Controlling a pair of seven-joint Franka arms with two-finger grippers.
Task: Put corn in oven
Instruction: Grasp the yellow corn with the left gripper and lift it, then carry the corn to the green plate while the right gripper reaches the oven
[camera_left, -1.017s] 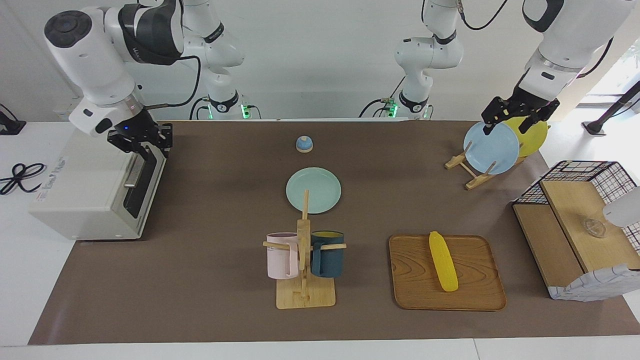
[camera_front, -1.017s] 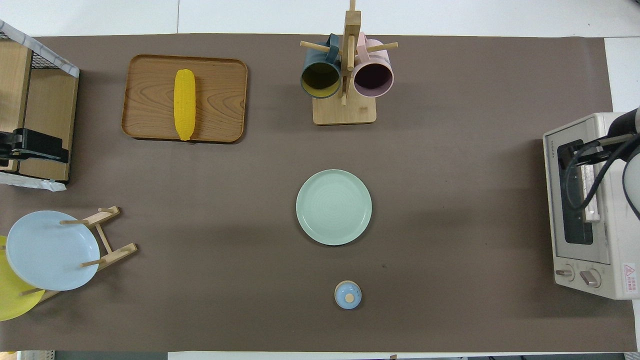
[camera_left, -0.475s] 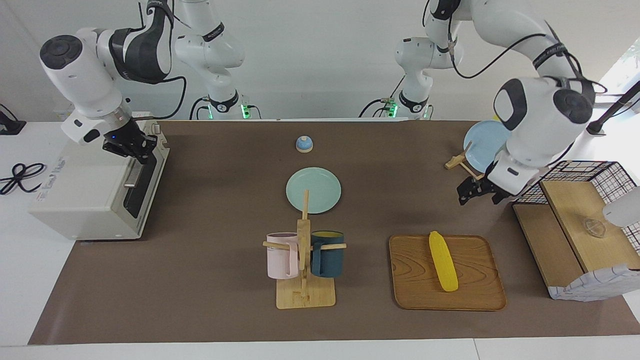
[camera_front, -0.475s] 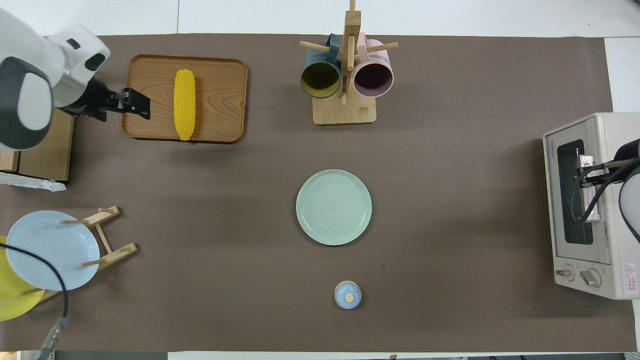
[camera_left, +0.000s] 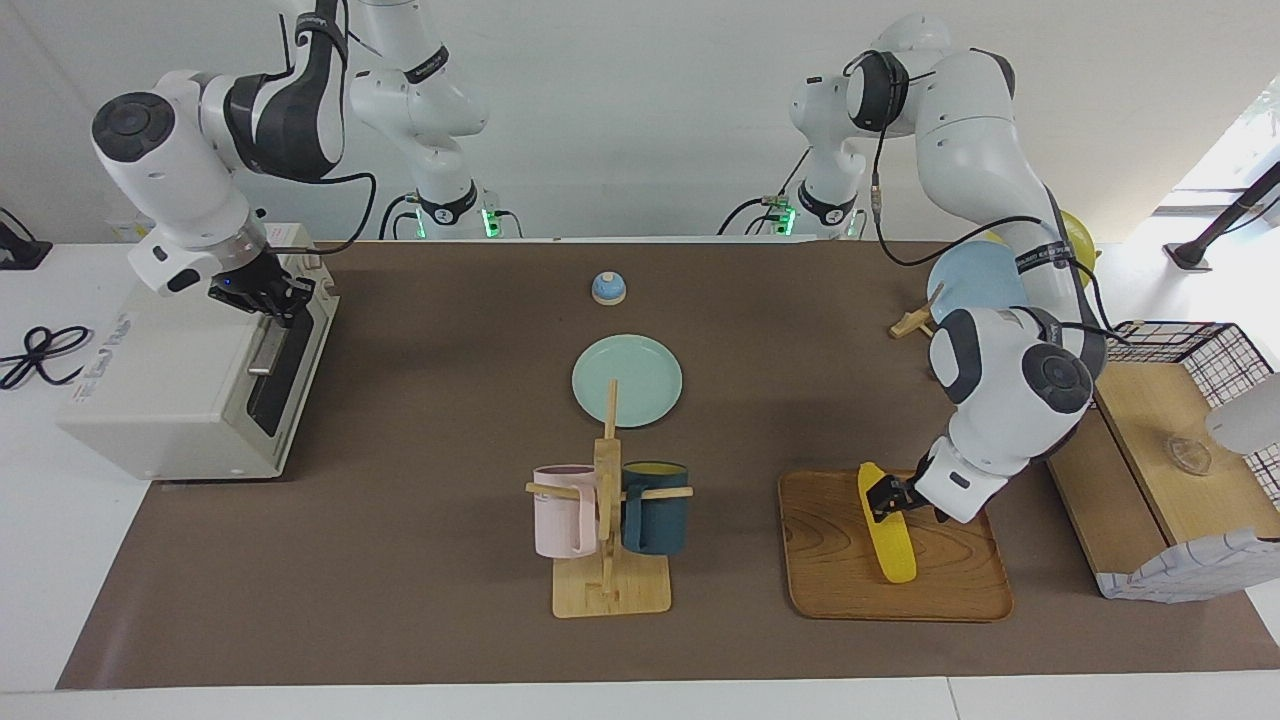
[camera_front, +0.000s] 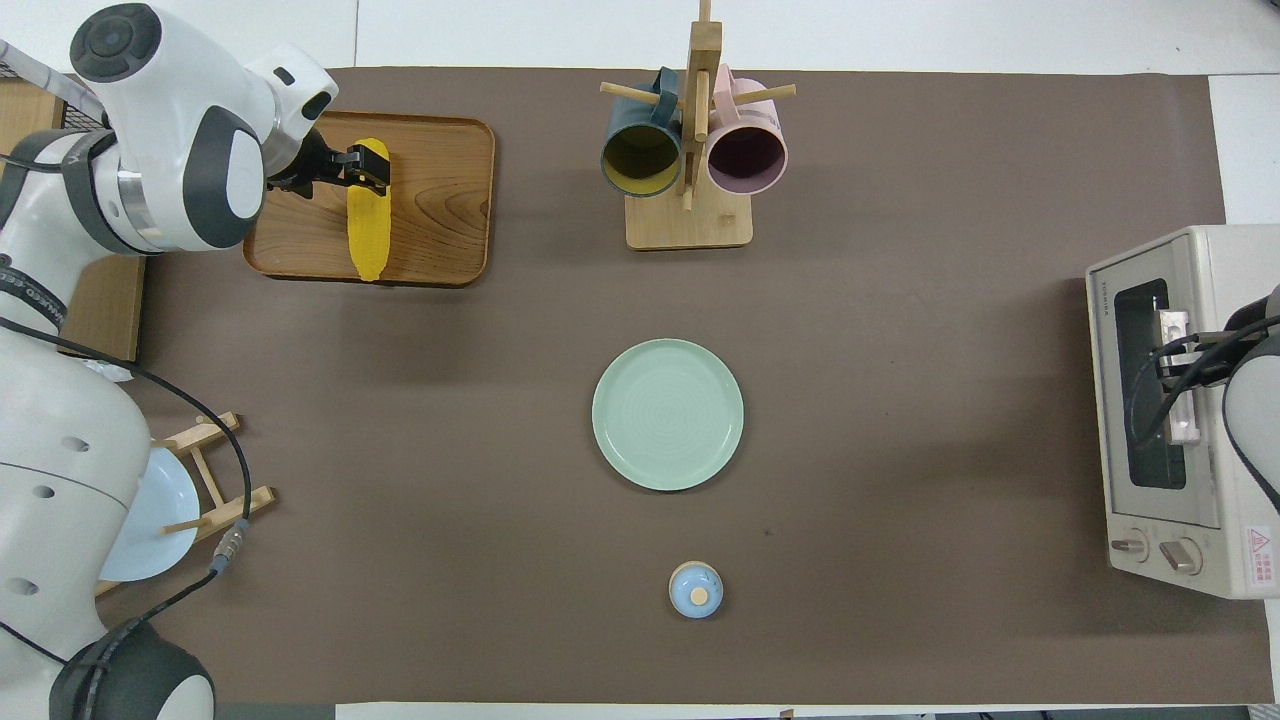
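Note:
The yellow corn (camera_left: 893, 553) lies on a wooden tray (camera_left: 830, 560) toward the left arm's end of the table; it also shows in the overhead view (camera_front: 368, 230). My left gripper (camera_left: 889, 494) is open just over the corn's middle, a finger on either side; I cannot tell if it touches. In the overhead view the left gripper (camera_front: 364, 166) covers part of the corn. The off-white oven (camera_left: 170, 380) stands at the right arm's end with its door shut. My right gripper (camera_left: 268, 298) is at the upper edge of the oven door, by the handle (camera_front: 1182, 400).
A mug rack (camera_left: 608, 520) with a pink and a dark blue mug stands mid-table. A green plate (camera_left: 627, 380) and a small blue knob (camera_left: 608, 288) lie nearer the robots. A plate rack with a blue plate (camera_left: 975, 275) and a wire-and-wood basket (camera_left: 1170, 450) flank the tray.
My left arm swung from the plate rack to the tray and came down over the corn. My right gripper shifted slightly along the oven's upper front edge.

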